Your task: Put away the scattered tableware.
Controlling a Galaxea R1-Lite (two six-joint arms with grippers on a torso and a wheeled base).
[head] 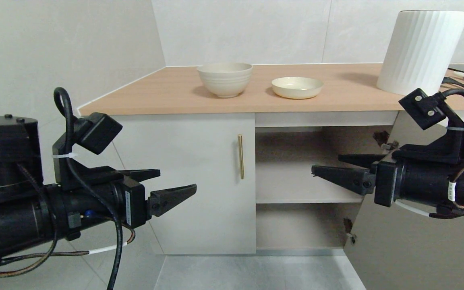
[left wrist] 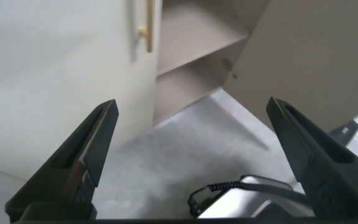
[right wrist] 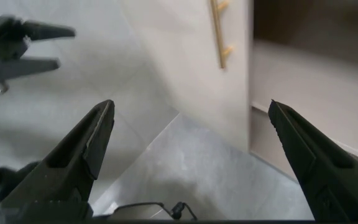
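The left gripper (head: 177,180) and right gripper (head: 325,163) are spread and empty; the bowl (head: 224,78) and shallow dish (head: 297,87) sit on the bench (head: 155,94) above them. Rising too close risks clipping the bench edge or shoving the bowl.

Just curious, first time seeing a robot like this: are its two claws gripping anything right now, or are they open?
Left gripper: open, holding nothing.
Right gripper: open, holding nothing.
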